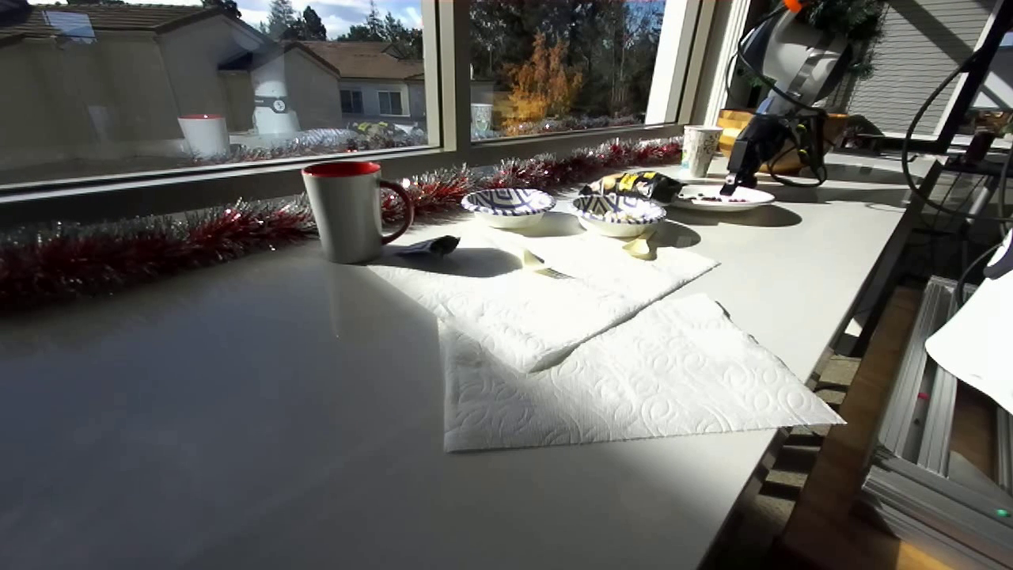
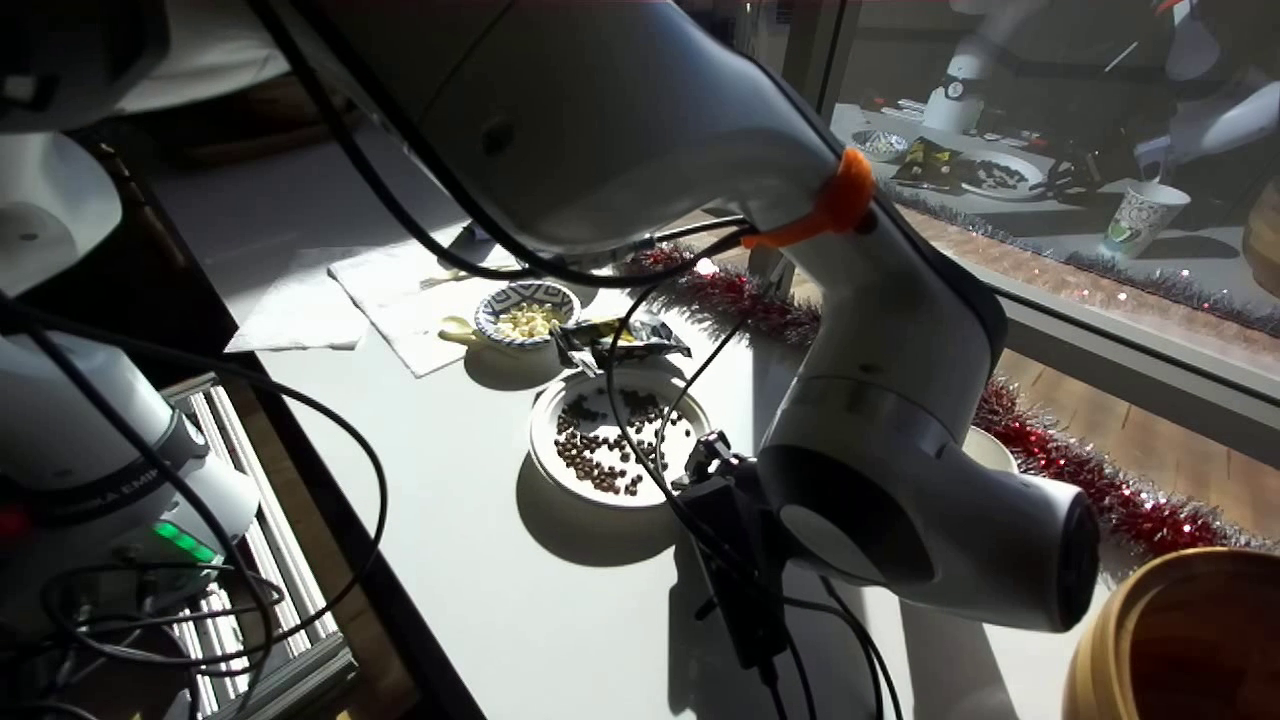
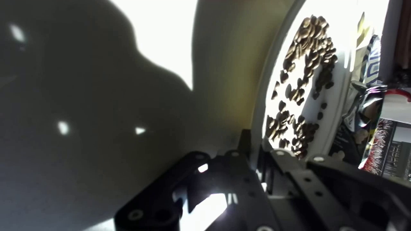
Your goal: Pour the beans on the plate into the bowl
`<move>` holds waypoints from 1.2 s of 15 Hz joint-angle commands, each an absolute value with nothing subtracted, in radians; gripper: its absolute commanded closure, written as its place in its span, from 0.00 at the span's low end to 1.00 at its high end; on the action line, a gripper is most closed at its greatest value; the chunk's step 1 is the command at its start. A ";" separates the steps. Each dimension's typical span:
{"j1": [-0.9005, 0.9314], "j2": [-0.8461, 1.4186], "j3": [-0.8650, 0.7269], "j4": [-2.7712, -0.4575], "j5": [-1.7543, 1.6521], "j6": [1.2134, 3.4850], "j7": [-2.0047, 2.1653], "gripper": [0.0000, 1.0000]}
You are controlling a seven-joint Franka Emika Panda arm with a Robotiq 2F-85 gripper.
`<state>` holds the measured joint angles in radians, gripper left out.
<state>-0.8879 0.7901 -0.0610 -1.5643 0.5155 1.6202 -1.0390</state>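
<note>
Smooth plate [image 3: 310, 107], embossed paper towels [image 1: 617, 388], wooden bowl [image 2: 1098, 640]

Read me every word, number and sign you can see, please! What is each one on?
"KA EMI", on the robot's base; the letters at both ends are hard to make out.
Black and yellow bag: any print is too small and blurred to read.
Paper cup: it has a pattern, but any letters are too small to tell.
I can't make out any numbers.

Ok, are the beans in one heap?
No: the wrist view shows dark brown beans scattered across the white plate with bare patches between.
</note>
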 commanded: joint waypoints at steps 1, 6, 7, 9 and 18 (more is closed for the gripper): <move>-0.911 0.833 -0.048 -1.505 0.542 1.578 -1.050 0.99; -0.915 0.825 -0.045 -1.495 0.538 1.557 -1.059 0.99; -0.916 0.821 -0.045 -1.496 0.538 1.555 -1.064 0.99; -0.920 0.813 -0.044 -1.492 0.534 1.544 -1.074 0.99; -0.937 0.787 -0.041 -1.463 0.538 1.509 -1.140 0.99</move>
<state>-0.9180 0.7986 -0.0554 -1.4780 0.5155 1.5462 -1.1165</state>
